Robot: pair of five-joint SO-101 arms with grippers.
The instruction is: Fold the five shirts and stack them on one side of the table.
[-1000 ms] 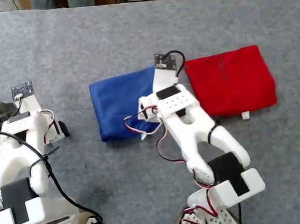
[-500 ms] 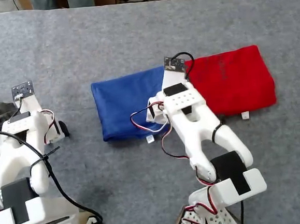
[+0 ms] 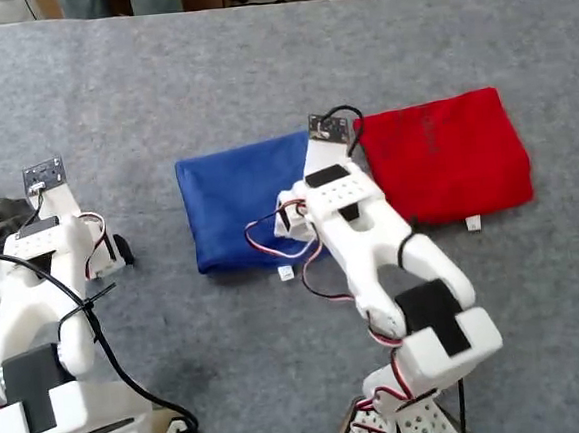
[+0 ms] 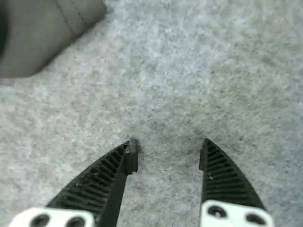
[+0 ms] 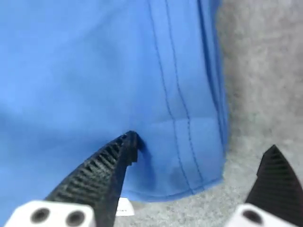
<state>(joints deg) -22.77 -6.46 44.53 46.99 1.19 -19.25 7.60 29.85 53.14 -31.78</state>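
My right claw (image 5: 203, 145) gapes over the blue shirt (image 5: 94, 71), its stitched hem close up; from above, a red shirt (image 3: 445, 154) lies just beside it. My left claw (image 4: 169, 143) gapes over grey mat (image 4: 213, 71).

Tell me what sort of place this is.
Probably a robotics test bench, not a home: a table covered in grey felt, a white left arm and right arm with loose wiring at its near edge, and a folded blue shirt and red shirt laid out.

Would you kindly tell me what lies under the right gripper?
Under the open right gripper lies a corner of the folded blue shirt, with grey table cover beside it. In the high view the arm covers that corner.
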